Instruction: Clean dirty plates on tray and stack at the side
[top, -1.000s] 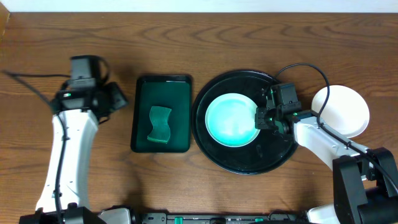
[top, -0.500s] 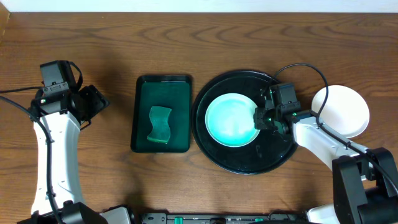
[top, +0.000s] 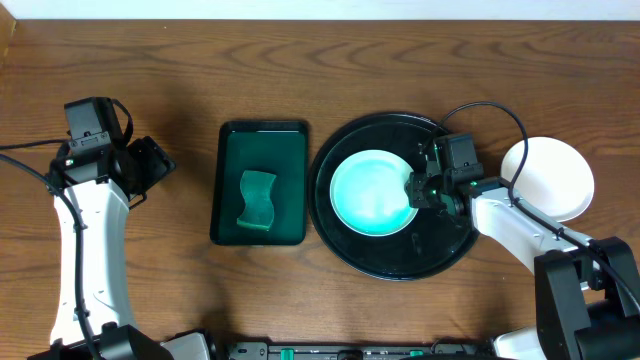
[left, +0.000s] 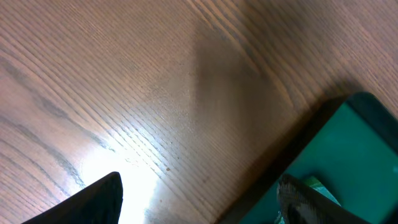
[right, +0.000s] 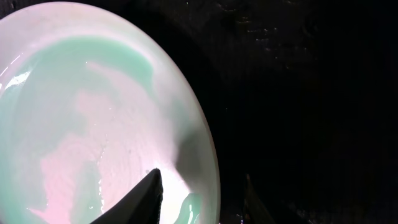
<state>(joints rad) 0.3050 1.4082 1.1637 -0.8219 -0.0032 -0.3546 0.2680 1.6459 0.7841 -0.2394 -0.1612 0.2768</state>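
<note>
Now one plate (top: 372, 193) on tray (top: 390, 262), second plate (top: 555, 175) aside, left gripper (left: 199, 186) open, empty, right gripper (right: 200, 183) part-open astride rim (right: 210, 149).

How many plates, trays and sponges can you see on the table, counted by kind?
Plates: 2, the mint plate on the black round tray and the white plate at the right; any stacked beneath it cannot be told.
Trays: 2, that one and the green rectangular tray.
Sponges: 1, the sponge in the green rectangular tray.
Total: 5.
</note>
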